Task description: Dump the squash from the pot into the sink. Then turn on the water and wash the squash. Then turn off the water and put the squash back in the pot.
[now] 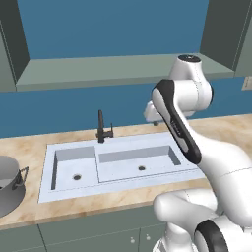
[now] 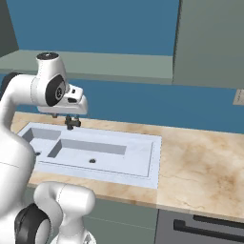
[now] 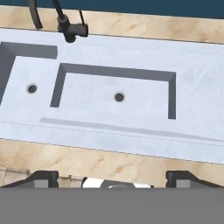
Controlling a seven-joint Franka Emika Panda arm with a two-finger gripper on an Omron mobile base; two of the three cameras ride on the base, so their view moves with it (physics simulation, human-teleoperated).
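The pale double-basin sink (image 1: 118, 142) (image 2: 138, 162) (image 3: 131, 48) is set into the marble counter, and both basins show only their drains. At the far left stands the grey pot (image 1: 10, 197) with a dark loop handle, cut off by the frame edge. The squash is out of view. My gripper (image 2: 72, 124) (image 1: 154, 121) hangs high above the middle of the sink and points down. It is open: in the hand view its fingertips (image 3: 43, 177) stand wide apart at the bottom with nothing between them (image 3: 113, 178).
A black faucet (image 1: 101, 128) (image 3: 70, 28) stands behind the divider between the basins. Marble counter (image 2: 200, 167) stretches to the right of the sink. A grey window ledge (image 1: 118, 69) runs above the blue wall. A dark appliance handle (image 2: 209, 228) sits below the counter.
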